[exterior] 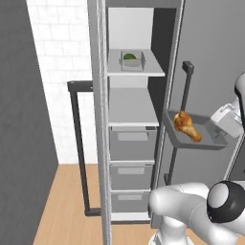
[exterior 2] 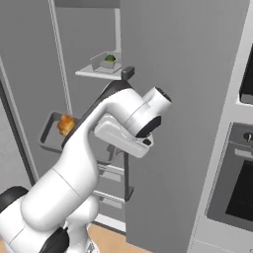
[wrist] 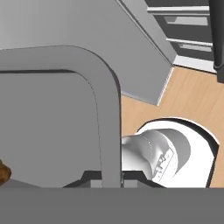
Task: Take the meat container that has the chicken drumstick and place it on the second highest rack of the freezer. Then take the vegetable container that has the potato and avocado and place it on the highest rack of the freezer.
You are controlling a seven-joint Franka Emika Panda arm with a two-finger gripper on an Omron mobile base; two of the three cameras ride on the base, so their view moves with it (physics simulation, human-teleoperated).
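Fingers [wrist: 111,183] were clamped on the rim of the meat container [exterior: 178,138], one dark tip showing either side of its wall in the hand view. Its tray hung in the air at about 3 o'clock of the open freezer [exterior: 134,143], carrying the chicken drumstick [exterior: 186,126]. On the highest rack [exterior: 135,70] sat the vegetable container [exterior: 132,61] with the avocado [exterior: 129,56]
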